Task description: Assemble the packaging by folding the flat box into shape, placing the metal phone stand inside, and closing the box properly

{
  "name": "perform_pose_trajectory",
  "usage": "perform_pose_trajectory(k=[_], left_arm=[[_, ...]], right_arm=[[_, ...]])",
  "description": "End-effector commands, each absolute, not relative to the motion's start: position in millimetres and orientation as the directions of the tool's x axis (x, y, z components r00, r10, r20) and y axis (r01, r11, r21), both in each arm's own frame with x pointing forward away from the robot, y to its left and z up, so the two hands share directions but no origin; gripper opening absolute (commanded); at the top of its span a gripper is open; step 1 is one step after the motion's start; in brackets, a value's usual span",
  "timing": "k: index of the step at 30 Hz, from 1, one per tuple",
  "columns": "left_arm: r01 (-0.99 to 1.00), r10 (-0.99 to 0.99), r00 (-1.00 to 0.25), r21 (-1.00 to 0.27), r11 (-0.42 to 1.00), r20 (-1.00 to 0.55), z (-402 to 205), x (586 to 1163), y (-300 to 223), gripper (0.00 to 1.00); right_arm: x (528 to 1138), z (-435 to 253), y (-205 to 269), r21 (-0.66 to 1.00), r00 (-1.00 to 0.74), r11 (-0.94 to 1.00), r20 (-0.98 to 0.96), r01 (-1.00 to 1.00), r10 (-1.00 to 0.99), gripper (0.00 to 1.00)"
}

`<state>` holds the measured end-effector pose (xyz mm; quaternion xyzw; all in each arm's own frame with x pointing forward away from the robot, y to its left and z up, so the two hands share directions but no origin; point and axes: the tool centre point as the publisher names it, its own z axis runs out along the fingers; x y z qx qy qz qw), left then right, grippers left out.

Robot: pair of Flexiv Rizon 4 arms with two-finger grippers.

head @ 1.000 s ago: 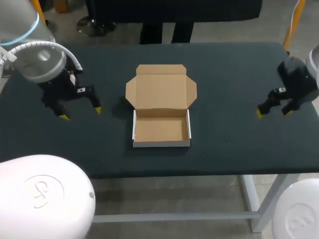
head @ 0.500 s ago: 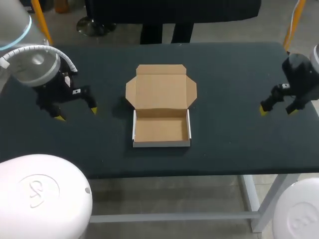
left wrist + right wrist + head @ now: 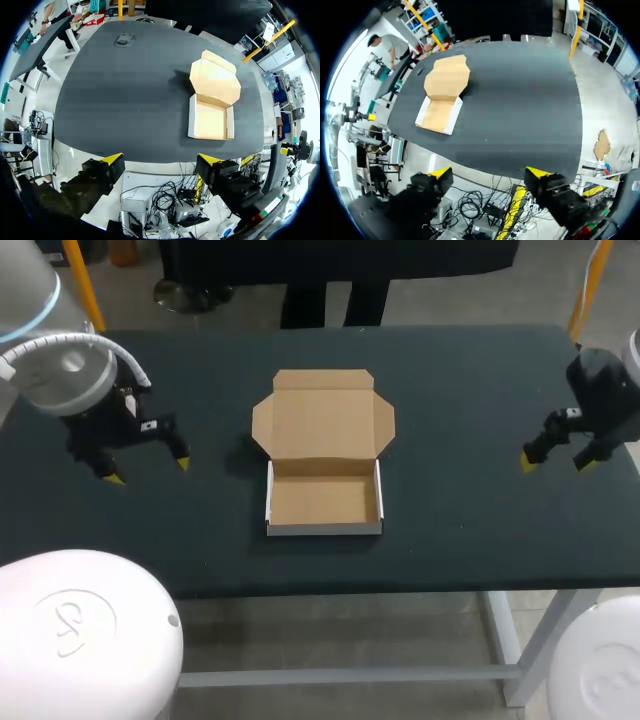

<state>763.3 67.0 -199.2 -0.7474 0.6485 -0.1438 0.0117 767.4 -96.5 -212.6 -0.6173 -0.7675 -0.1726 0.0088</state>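
The cardboard box [image 3: 324, 502] sits mid-table as a shallow tray with white outer walls. Its brown lid [image 3: 323, 415] lies open and flat behind the tray. The tray [image 3: 210, 120] is empty, and it also shows in the right wrist view as the box [image 3: 439, 116]. A small grey object [image 3: 124, 39], possibly the metal stand, lies near the table's far left corner; my left arm hides it in the head view. My left gripper [image 3: 149, 470] [image 3: 162, 160] hangs open left of the box, holding nothing. My right gripper [image 3: 555, 464] [image 3: 489, 173] is open and empty near the table's right edge.
The dark table [image 3: 460, 390] carries nothing else that I can see. Wide bare stretches lie between the box and each gripper. The front edge runs just below the tray.
My left gripper has drifted a little to the left, away from the box. My right gripper has shifted slightly to the right. The box has not moved.
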Motion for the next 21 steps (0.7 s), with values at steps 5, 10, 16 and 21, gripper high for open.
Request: perform_pose_trajectory(k=[5, 10, 16, 21], left_arm=[[-0.970, -0.981, 0.110, -0.199, -0.141, 0.159, -207.0, 770.0, 64.4, 1.00], [-0.970, -0.986, 0.113, -0.200, -0.137, 0.127, -217.9, 775.1, 65.0, 1.00], [-0.970, -0.987, 0.130, -0.196, -0.146, 0.092, -235.7, 785.6, 67.4, 1.00], [-0.968, -0.987, 0.138, -0.199, -0.153, 0.087, -247.4, 793.6, 75.5, 1.00]], right_arm=[[766.6, -209.7, -96.7, 0.250, -0.239, 0.180, 0.228, 0.951, 0.944, 1.00], [766.6, -209.7, -96.7, 0.250, -0.239, 0.180, 0.228, 0.951, 0.944, 1.00], [766.6, -209.7, -96.7, 0.250, -0.239, 0.180, 0.228, 0.951, 0.944, 1.00], [766.6, -209.7, -96.7, 0.250, -0.239, 0.180, 0.228, 0.951, 0.944, 1.00]])
